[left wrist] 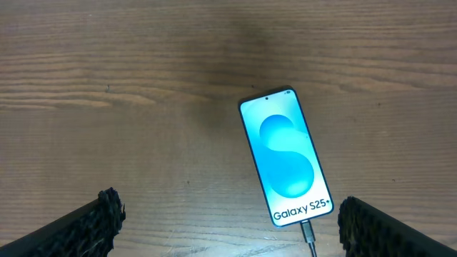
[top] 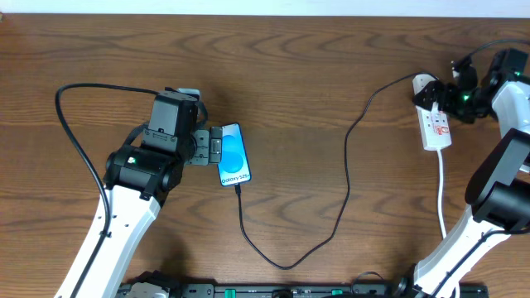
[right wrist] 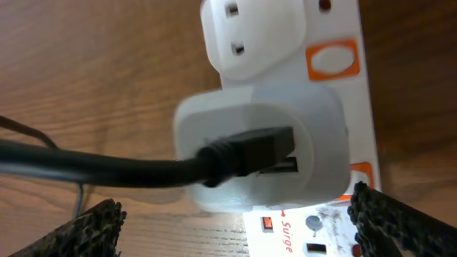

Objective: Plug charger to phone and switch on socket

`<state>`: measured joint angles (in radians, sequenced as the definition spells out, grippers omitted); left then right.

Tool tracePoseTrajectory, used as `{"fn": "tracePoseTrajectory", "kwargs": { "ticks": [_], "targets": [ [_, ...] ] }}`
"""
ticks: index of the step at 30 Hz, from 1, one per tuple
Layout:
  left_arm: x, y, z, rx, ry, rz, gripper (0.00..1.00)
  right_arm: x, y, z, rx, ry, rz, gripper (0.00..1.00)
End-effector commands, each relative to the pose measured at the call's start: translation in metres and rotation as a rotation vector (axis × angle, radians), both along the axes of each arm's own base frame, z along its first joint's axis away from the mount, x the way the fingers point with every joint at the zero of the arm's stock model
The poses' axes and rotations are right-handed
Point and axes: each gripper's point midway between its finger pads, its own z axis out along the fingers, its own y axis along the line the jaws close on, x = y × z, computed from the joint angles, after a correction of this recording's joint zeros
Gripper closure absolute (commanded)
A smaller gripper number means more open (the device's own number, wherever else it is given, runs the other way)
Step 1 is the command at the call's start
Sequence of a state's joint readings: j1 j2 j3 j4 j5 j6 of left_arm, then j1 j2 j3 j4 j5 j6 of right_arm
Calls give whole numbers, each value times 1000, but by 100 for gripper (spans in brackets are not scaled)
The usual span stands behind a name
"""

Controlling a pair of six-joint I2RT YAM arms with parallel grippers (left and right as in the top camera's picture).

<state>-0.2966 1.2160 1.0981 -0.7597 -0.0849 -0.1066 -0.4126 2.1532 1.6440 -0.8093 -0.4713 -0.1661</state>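
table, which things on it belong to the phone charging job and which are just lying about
Job: phone, charger cable, white adapter, socket strip.
Not the job: left arm's own black lead.

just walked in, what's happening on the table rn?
Two arms are on a phone-charging job. The left hand is open next to the phone, which lies screen-up and lit, with the charger cable plugged into its bottom end. The cable loops across the table to a white adapter seated in the socket strip. The right hand hangs open close over that adapter, holding nothing. Whether the strip's switch is on, I can't tell.
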Motion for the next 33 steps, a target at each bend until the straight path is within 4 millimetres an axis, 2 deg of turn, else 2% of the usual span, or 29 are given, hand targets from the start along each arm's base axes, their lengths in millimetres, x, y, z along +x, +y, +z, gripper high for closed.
{"fn": "tracePoseTrajectory", "kwargs": {
  "ticks": [1,18,33],
  "targets": [
    [0,2,0,16,-1,-2,2,-4,7,-11,22,22,6,1],
    [0,2,0,16,-1,-2,2,5,19,-2,97,-39,30,1],
    [0,2,0,16,-1,-2,2,5,20,-2,103,-34,22,0]
  ]
}}
